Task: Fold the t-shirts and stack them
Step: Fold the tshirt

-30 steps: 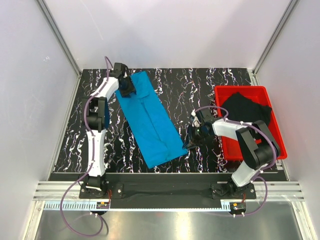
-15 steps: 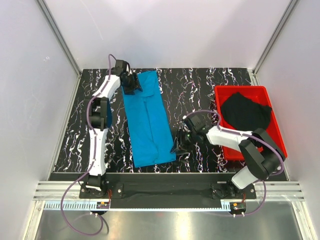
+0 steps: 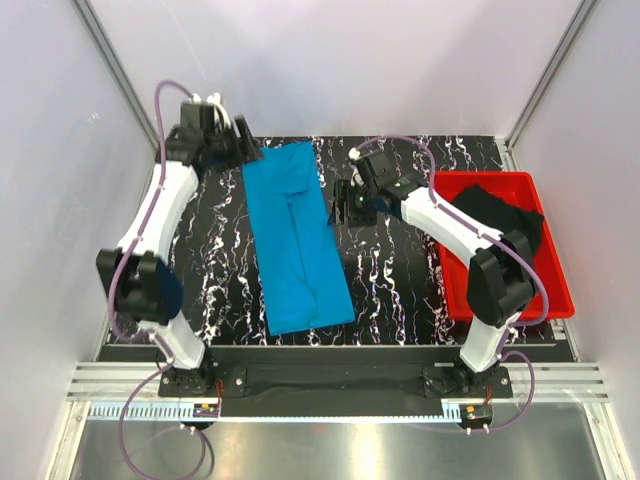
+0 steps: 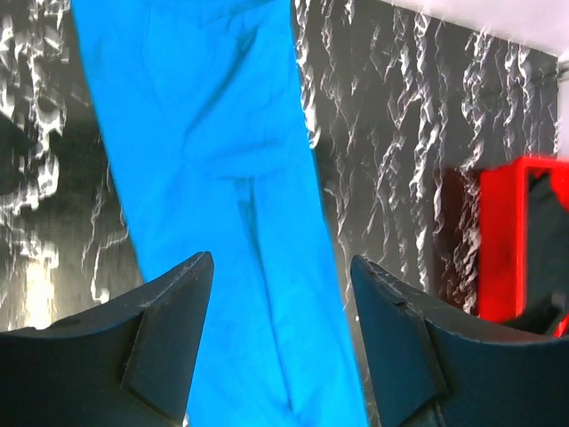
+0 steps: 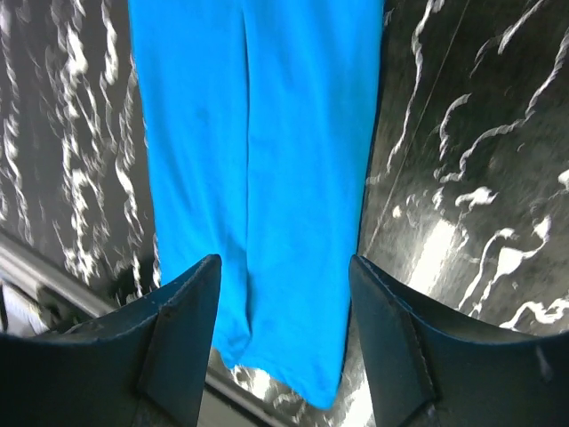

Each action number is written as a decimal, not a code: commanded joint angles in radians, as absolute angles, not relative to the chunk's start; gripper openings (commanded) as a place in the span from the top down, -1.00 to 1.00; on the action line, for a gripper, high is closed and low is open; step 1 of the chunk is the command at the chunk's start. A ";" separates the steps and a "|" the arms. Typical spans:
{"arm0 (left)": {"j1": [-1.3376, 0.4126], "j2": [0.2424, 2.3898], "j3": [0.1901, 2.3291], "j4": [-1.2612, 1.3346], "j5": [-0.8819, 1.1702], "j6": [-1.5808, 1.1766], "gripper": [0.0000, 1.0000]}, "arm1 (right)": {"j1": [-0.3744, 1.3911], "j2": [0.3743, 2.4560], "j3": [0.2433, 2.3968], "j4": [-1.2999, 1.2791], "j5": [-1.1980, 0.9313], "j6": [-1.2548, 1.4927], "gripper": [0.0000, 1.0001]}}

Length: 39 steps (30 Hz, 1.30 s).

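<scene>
The sky-blue t-shirt (image 3: 298,235) lies flat on the black marbled table as a long folded strip running from back to front. In the left wrist view the blue t-shirt (image 4: 213,160) fills the space below my left gripper (image 4: 280,267), which hangs open above it with nothing held. My left gripper (image 3: 240,152) is by the strip's back left corner. My right gripper (image 3: 346,200) hovers open just right of the strip. The blue t-shirt (image 5: 258,178) shows beneath my right gripper (image 5: 283,267). The black t-shirt (image 3: 495,218) lies crumpled in the red tray (image 3: 480,180).
The red tray (image 4: 502,240) stands at the table's right side, against the right wall, with the black t-shirt (image 4: 544,209) showing inside. White walls and metal posts enclose the table at the back and sides. A black rail (image 3: 330,350) runs along the front edge.
Both grippers opened and let go of the blue t-shirt, now swung from diagonal to nearly straight. The right gripper moved from the front to the back middle. The left arm lifted back and left.
</scene>
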<state>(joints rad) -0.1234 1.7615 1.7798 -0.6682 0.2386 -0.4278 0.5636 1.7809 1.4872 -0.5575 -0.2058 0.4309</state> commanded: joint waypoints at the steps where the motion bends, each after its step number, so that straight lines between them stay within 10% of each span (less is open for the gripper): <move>1: -0.164 1.622 1.466 -0.678 0.172 -0.431 -0.38 | 0.571 1.799 1.452 -0.615 -0.308 0.377 -0.33; 14: -0.483 1.065 0.613 -0.566 0.003 -0.860 -0.26 | 0.623 1.611 0.924 -0.459 -0.466 0.443 -0.35; 39: -0.624 0.838 0.342 -0.684 -0.104 -1.285 -0.06 | 0.643 1.580 0.713 -0.252 -0.445 0.571 -0.35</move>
<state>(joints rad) -0.6189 0.8749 0.3496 -0.5255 -0.0231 -1.2659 0.6319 1.5539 0.7082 -0.2699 -0.5148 0.5892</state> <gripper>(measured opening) 0.524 0.672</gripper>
